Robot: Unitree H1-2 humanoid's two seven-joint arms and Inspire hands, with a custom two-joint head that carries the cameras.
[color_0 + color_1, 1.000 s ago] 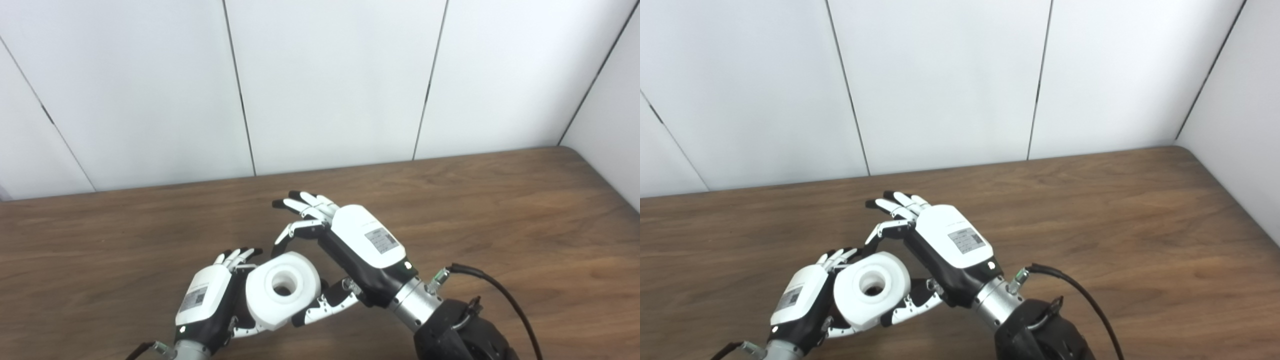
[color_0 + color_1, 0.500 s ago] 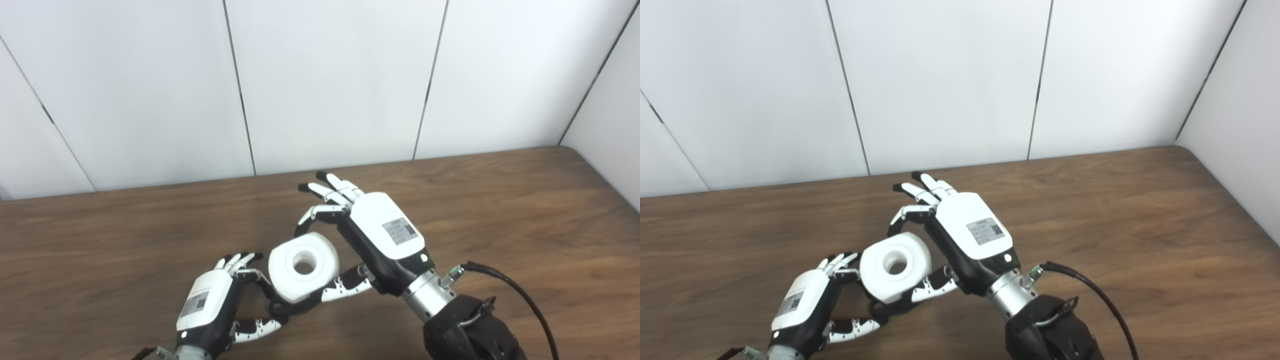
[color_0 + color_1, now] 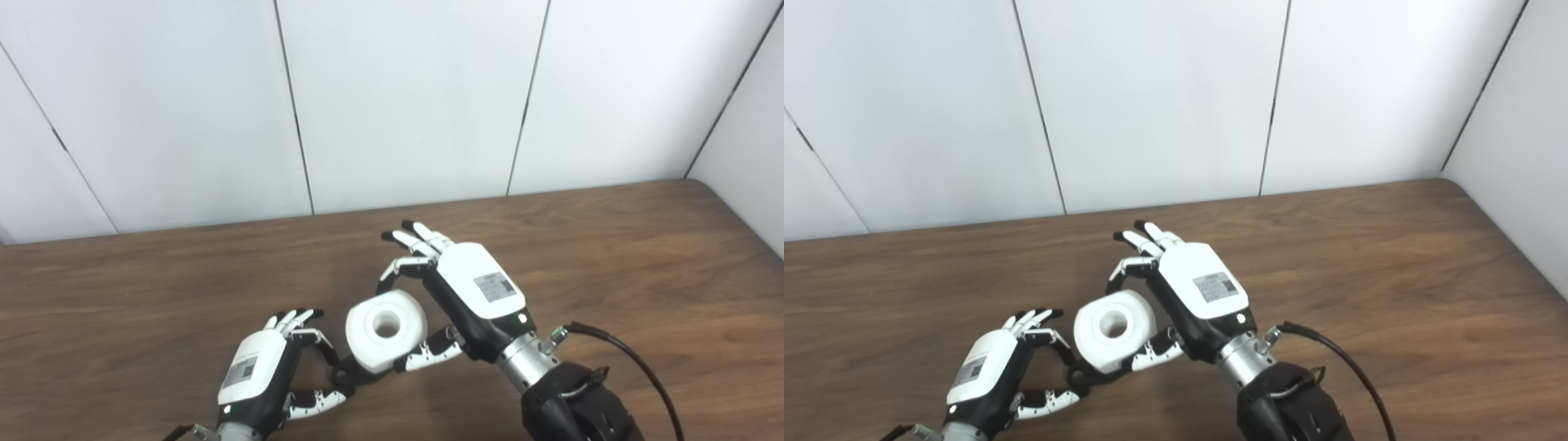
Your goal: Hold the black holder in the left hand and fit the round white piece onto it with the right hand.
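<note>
Where the right hand [image 3: 471, 294] closes thumb and one bent finger [image 3: 401, 269] on the white piece [image 3: 386, 331], the remaining fingers stand spread and the piece is held with its bore facing up, above the table [image 3: 612, 245]. Left hand [image 3: 260, 373]: thumb and curled fingers pinch the black holder [image 3: 344, 371], which shows as a dark ring at the fingertips with a dark part reaching under the piece; whether holder and piece touch cannot be told. Both arms enter from the bottom edge; white wall panels [image 3: 398, 98] stand behind.

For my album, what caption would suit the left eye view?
Right robot hand holds a round white piece on a black holder beside the left robot hand.
</note>
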